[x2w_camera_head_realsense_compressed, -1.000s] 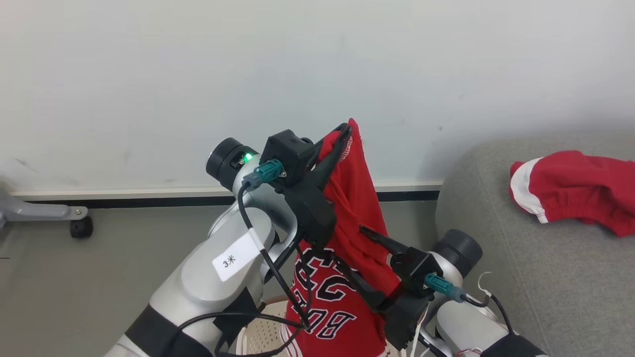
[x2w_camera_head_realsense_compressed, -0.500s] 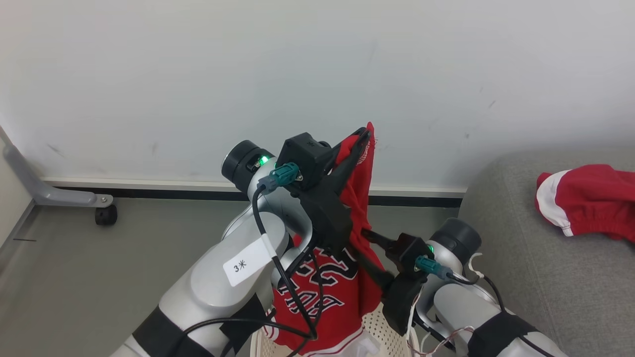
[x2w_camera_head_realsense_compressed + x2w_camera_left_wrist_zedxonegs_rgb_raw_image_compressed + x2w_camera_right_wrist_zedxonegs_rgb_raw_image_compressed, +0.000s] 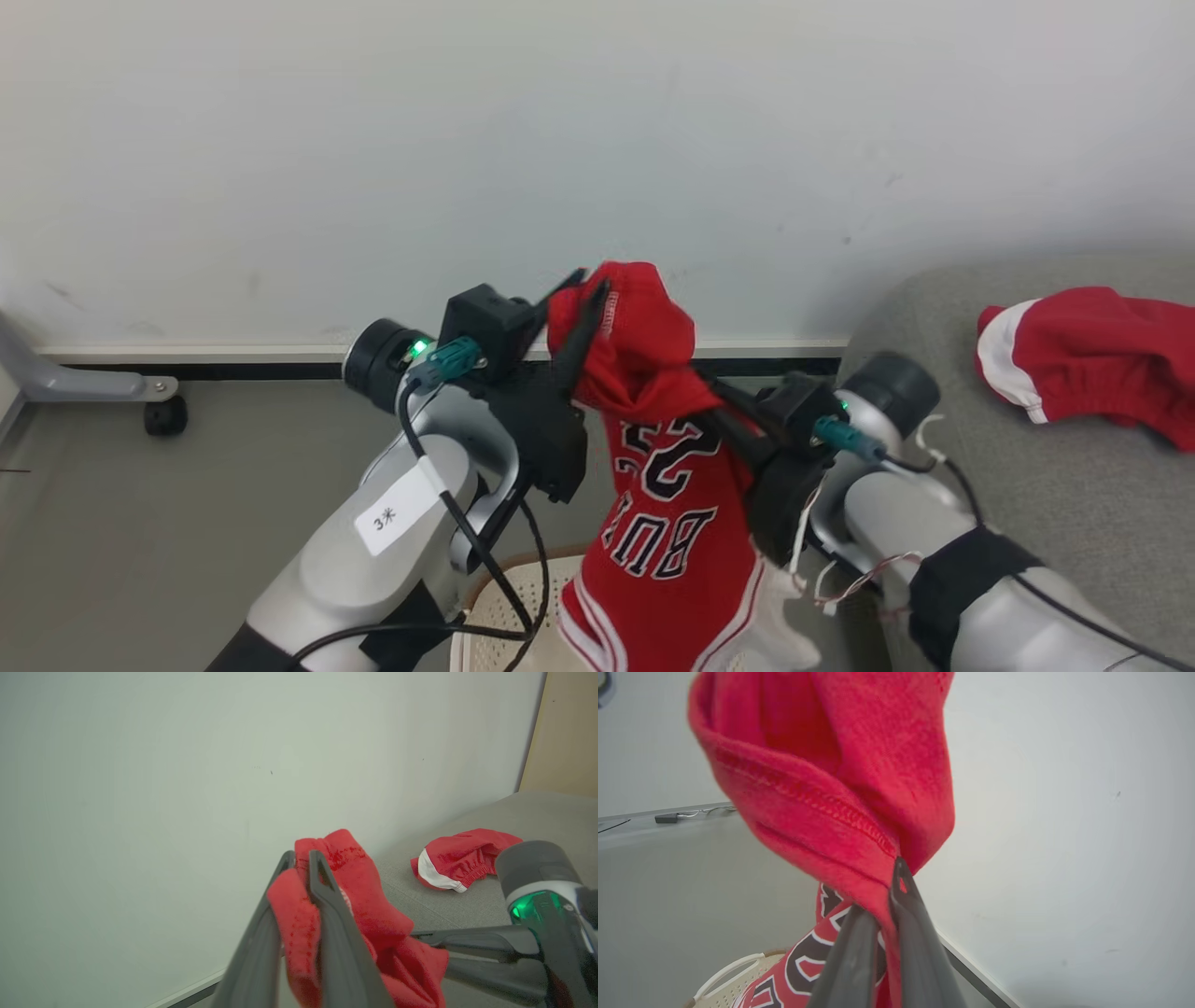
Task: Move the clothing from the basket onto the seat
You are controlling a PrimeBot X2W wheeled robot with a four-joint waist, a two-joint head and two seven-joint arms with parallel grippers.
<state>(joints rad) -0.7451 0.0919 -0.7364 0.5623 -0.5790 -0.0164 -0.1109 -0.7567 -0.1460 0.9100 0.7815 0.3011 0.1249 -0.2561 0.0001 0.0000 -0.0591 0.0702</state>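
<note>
head view: jersey (image 3: 670, 551) over basket (image 3: 546, 586)

Head view. The jersey (image 3: 667, 523) hangs at centre between the two end effectors. The left end effector (image 3: 590, 280) pinches its top fold, and the right end effector (image 3: 717, 397) pinches it just lower and to the right. The basket (image 3: 485, 586) sits on the floor (image 3: 140, 523) beneath the jersey's lower edge, between the two forearms. The sofa (image 3: 1027, 532) stands to the right, before the wall (image 3: 373, 140). The shorts (image 3: 1102, 364) lie on the sofa, well apart from the jersey. A wheeled leg (image 3: 112, 392) rests at far left, by the wall.
</note>
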